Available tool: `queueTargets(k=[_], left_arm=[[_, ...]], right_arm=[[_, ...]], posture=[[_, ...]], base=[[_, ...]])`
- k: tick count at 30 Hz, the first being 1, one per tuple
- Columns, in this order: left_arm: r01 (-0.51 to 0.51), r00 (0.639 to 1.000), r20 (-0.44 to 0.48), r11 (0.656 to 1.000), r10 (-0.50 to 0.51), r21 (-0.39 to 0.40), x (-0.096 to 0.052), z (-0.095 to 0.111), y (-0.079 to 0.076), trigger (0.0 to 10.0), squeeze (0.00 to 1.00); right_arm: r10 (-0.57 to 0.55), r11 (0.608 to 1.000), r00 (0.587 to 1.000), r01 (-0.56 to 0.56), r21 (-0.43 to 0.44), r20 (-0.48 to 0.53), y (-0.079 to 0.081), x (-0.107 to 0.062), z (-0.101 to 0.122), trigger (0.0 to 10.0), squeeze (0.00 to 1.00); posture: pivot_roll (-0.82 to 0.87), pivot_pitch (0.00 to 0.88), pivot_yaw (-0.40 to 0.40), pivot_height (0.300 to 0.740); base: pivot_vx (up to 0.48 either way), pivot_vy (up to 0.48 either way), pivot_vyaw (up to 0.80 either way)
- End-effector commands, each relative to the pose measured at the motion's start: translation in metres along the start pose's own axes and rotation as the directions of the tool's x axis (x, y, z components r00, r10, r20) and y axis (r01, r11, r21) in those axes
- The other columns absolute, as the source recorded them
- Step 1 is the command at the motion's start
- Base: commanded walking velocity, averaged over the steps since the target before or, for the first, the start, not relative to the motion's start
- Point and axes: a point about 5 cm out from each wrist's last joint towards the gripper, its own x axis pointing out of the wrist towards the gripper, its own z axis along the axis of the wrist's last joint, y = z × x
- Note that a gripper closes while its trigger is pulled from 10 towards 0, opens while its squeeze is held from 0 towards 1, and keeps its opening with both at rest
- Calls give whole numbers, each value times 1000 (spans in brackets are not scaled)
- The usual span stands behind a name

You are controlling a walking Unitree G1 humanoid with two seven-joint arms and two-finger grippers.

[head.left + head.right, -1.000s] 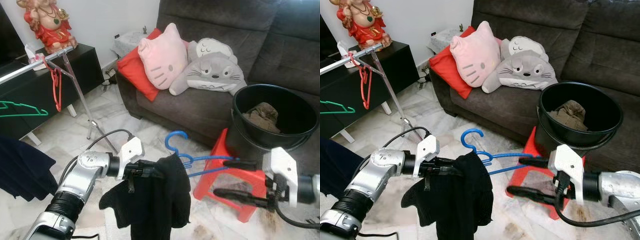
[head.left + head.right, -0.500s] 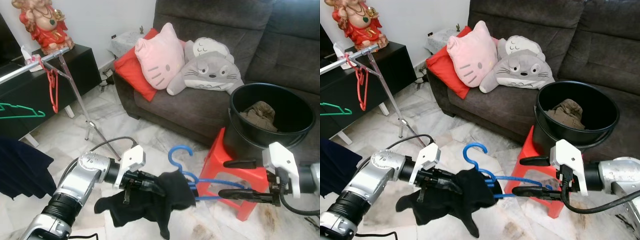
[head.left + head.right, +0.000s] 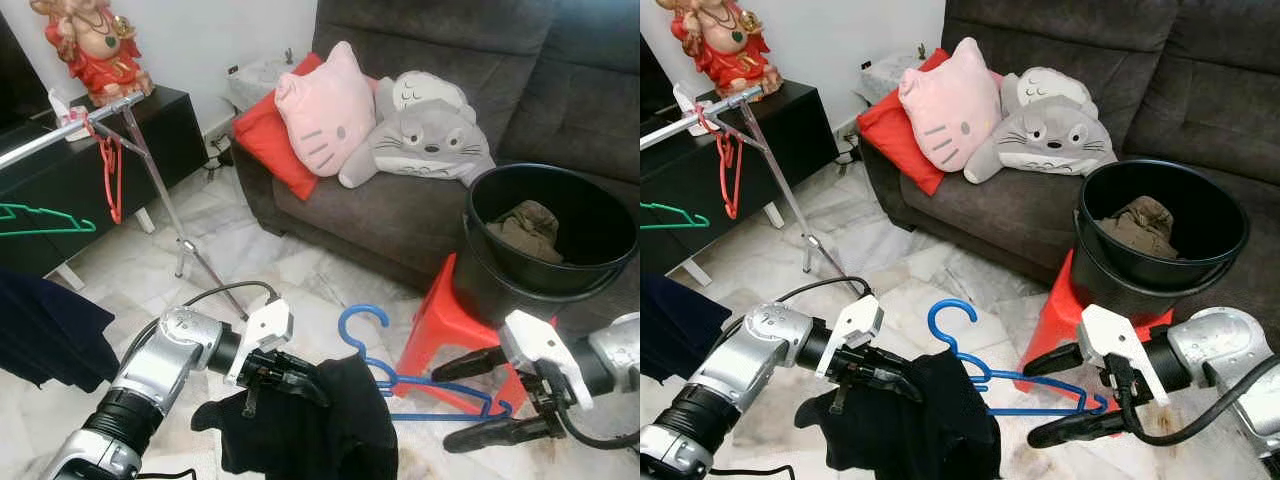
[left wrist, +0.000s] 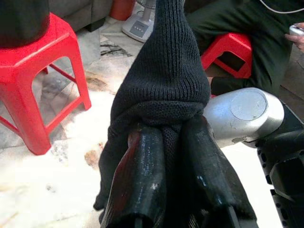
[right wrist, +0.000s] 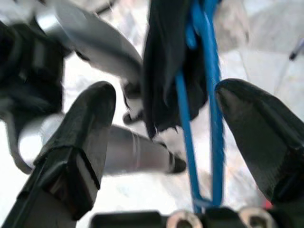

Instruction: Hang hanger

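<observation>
Blue hanger (image 3: 400,385) is held in the air, hook toward sofa (image 3: 420,215), left pincer (image 3: 300,378) gripping.

Blue hanger (image 3: 400,383), black garment (image 3: 320,440)

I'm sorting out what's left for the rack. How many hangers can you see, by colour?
Blue hanger: 1, partly under the black garment held by the left pincer, its far end between the open right pincer's fingers
Red hanger: 1, on the rack rail
Green hanger: 1
Total: 3
</observation>
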Motion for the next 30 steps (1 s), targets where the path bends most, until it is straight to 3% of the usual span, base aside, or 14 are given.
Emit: queueTargets(k=[1,7,12,26,27,29,30], left_arm=[[7,1000,5,999,-7,37,1,9,1,10000,0],[-3,1000,11,999,2,40,4,9,1,10000,0],[-18,1000,18,999,17,45,4,10,2,10000,0],[-37,999,25,998,36,55,7,12,3,10000,0],[-38,999,27,998,36,56,7,13,4,10000,0],[-38,999,27,998,37,57,7,13,4,10000,0],[-39,999,28,998,38,56,7,13,4,10000,0]], right_arm=[[-2,1000,1000,2,-24,-26,-3,2,-1,10000,0],[9,999,1000,-10,-46,-16,-6,6,1,10000,0],[-9,997,999,13,-73,54,-17,9,12,10000,0],[-88,989,995,93,-115,54,-32,23,11,10000,0],[-75,990,995,81,-114,59,-32,23,11,4902,0],[-67,990,996,74,-117,60,-32,24,12,0,0],[-69,990,996,76,-117,60,-32,25,11,0,0]], posture=[[-215,21,51,740],[-215,22,47,740],[-214,23,47,740],[-206,26,43,740],[-203,31,42,740],[-203,31,42,740],[-203,31,42,740]], base=[[0,0,0],[0,0,0],[0,0,0],[0,0,0],[0,0,0],[0,0,0],[0,0,0]])
